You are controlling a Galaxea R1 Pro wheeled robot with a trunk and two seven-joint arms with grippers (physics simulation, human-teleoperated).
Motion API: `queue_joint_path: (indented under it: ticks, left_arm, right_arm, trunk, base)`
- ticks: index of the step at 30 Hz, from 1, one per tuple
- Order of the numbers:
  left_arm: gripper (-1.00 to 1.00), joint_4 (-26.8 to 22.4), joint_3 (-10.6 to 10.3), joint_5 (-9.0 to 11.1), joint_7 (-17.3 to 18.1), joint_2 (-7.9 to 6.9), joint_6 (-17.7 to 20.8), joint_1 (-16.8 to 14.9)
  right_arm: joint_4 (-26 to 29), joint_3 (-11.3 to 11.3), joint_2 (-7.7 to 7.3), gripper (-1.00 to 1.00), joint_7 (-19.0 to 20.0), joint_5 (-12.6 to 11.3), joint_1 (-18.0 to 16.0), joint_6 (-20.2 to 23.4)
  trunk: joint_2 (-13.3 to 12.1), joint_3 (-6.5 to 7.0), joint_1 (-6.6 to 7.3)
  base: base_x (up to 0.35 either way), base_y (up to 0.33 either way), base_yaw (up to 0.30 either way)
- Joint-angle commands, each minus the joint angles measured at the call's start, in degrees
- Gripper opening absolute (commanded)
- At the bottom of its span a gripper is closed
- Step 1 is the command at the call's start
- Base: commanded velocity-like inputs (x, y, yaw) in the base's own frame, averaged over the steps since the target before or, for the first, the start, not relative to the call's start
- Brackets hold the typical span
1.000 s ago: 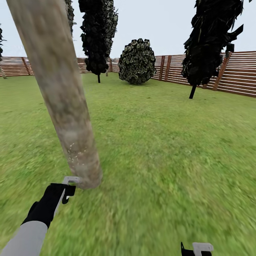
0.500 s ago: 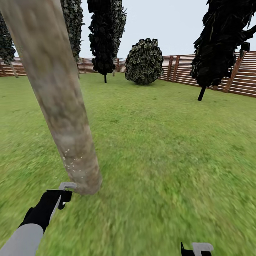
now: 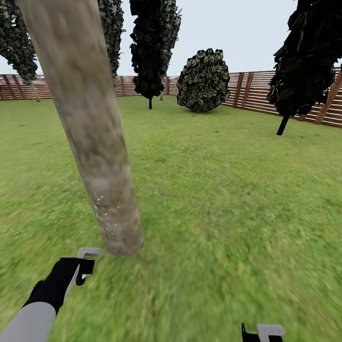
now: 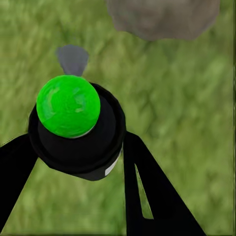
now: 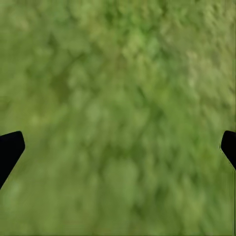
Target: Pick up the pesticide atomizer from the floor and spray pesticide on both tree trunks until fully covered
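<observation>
Grass lawn [image 3: 228, 199] everywhere, slat fence [image 3: 266, 95] at the back. The mottled tree trunk [image 3: 90, 128] runs off the top, foliage cut off, faint white pesticide specks [image 3: 107, 213] low down. Left gripper [image 4: 73, 147] reaches toward its base, clamped on the green-capped atomizer [image 4: 73, 125]. Right gripper [image 5: 118, 147] spread wide over bare grass

trunk [image 3: 90, 142] ahead, open lawn [image 3: 228, 199] rightward
</observation>
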State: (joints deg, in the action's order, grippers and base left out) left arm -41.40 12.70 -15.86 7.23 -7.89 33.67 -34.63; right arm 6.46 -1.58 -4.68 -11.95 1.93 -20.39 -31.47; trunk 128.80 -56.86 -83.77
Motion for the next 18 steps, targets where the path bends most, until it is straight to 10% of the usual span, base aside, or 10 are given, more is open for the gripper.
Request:
queue_joint_path:
  ticks: [1,7,18]
  left_arm:
    - [-1.0,0.1,-0.1,0.0,-0.1,0.49,0.0,0.0]
    - [-1.0,9.1,0.3,0.4,-6.6,2.33,-11.4,0.0]
    - [-1.0,10.6,0.1,0.6,-6.9,2.81,-12.3,0.0]
  right_arm:
    - [0.0,0.0,-0.02,1.0,0.0,0.0,0.0,0.0]
    - [0.0,0.0,-0.07,1.0,0.0,0.1,0.0,0.0]
    - [0.0,0.0,0.02,1.0,0.0,0.0,0.0,0.0]
  trunk:
    - [0.0,0.0,0.0]
    - [0.0,-0.01,0.0]
    - [0.0,-0.01,0.0]
  base:
    - [0.0,-0.235,0.014]
    - [0.076,-0.261,0.002]
    - [0.088,-0.261,0.003]
